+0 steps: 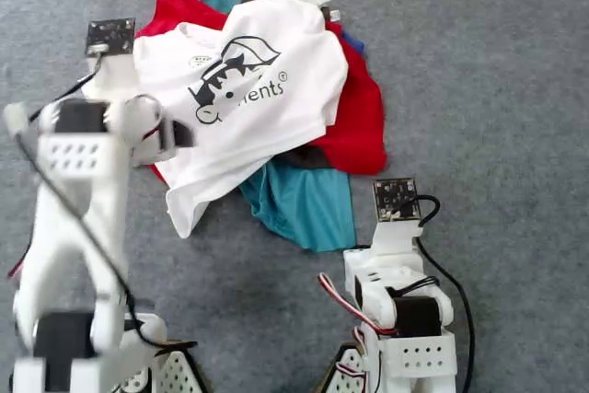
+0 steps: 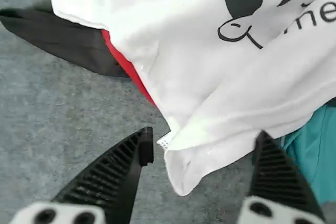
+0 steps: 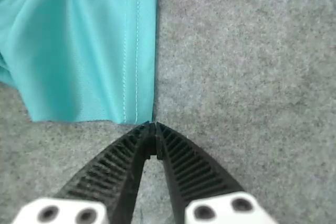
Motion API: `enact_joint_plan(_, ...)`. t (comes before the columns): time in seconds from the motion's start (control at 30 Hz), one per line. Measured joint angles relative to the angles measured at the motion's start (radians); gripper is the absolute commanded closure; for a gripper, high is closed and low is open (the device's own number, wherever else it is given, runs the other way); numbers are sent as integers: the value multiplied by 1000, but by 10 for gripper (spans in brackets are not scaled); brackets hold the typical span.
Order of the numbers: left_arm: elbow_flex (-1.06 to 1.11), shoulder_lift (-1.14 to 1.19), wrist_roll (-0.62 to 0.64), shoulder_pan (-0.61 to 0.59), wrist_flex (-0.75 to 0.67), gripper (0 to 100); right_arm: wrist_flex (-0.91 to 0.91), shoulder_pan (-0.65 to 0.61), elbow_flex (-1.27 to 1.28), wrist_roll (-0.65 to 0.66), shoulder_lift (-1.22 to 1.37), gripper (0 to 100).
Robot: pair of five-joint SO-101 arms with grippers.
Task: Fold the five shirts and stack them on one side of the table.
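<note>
A pile of shirts lies at the table's far middle. On top is a white shirt (image 1: 248, 89) with a black print. Under it are a red shirt (image 1: 359, 126), a teal shirt (image 1: 304, 204) and a dark one (image 2: 63, 40). My left gripper (image 2: 202, 153) hangs open above the white shirt's (image 2: 220, 93) lower corner, one finger on each side of it and neither touching it. The left arm (image 1: 78, 149) stands raised at the pile's left. My right gripper (image 3: 156, 128) is shut and empty on the mat, right beside the teal shirt's (image 3: 79, 45) hem corner.
Grey felt (image 1: 497, 89) covers the table, with open room right of the pile and in front of it. The right arm's base (image 1: 405, 329) sits at the near edge, with cables beside it.
</note>
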Motion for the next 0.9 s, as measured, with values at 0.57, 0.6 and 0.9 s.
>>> enact_joint_plan(0.57,-350,575,74,71,-68,970,0,0,0,0,0,984)
enact_joint_plan(0.6,-350,583,74,71,-68,971,0,0,0,0,0,984)
enact_joint_plan(0.9,-350,586,46,71,40,972,0,0,0,0,0,984)
